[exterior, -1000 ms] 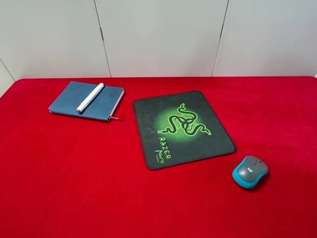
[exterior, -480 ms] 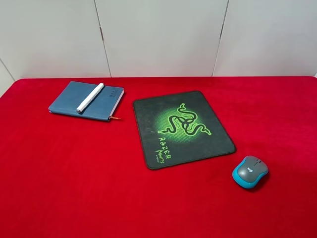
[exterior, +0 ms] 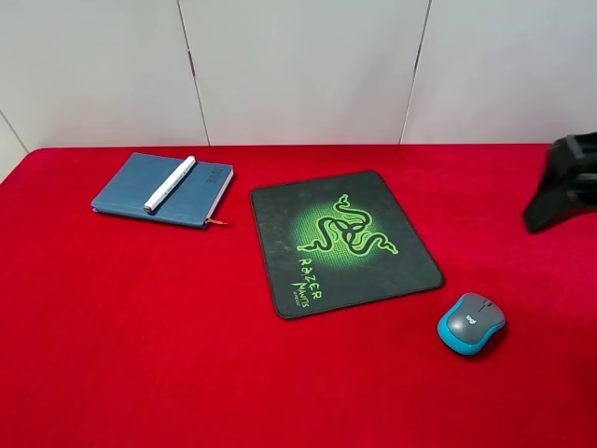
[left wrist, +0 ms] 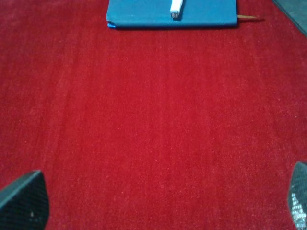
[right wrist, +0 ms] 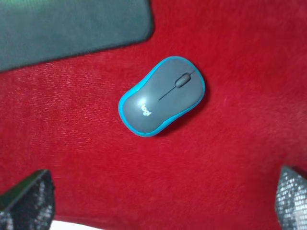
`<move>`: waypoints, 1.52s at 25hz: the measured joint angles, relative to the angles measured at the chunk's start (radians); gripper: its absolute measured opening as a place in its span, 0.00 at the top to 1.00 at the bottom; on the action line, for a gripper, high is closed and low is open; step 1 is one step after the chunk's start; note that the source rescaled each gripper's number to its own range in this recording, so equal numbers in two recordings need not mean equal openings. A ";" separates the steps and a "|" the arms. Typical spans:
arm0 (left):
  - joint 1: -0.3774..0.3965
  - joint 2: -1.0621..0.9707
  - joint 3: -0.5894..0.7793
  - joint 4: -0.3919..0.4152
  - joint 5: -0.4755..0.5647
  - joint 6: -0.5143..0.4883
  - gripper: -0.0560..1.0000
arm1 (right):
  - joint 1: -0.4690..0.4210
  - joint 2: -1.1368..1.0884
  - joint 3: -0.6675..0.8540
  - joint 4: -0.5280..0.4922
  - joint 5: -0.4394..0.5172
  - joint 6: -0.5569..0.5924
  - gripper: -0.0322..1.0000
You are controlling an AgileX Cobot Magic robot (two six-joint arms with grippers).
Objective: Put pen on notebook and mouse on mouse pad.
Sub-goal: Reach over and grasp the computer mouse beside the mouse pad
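Observation:
The white pen (exterior: 171,183) lies diagonally on the slate-blue notebook (exterior: 187,201) at the back left. The black mouse pad (exterior: 343,241) with its green emblem sits mid-table. The grey and teal mouse (exterior: 471,323) rests on the red cloth, just off the pad's near right corner. My right arm (exterior: 565,183) shows as a dark shape at the right edge, above and behind the mouse. In the right wrist view the right gripper (right wrist: 158,201) is open above the mouse (right wrist: 162,96), apart from it. The left gripper (left wrist: 160,203) is open and empty, short of the notebook (left wrist: 144,12) and pen (left wrist: 176,6).
A red cloth (exterior: 140,355) covers the whole table. White wall panels (exterior: 298,65) rise behind its back edge. The notebook's orange ribbon (exterior: 216,222) pokes out toward the pad. A corner of the mouse pad (right wrist: 72,28) shows in the right wrist view.
My right arm has come into the exterior view at the right edge, where nothing showed before. The pen, notebook, pad and mouse have not moved.

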 joint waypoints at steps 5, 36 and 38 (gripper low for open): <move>0.000 0.000 0.000 0.000 0.000 0.000 0.00 | 0.007 0.100 0.000 0.014 -0.044 0.126 0.00; 0.000 0.000 0.000 0.000 0.000 0.000 0.00 | 0.101 0.521 0.072 -0.005 -0.290 0.639 0.00; 0.000 0.000 0.000 0.000 0.000 0.000 0.00 | 0.100 0.523 0.093 0.000 -0.315 0.648 0.00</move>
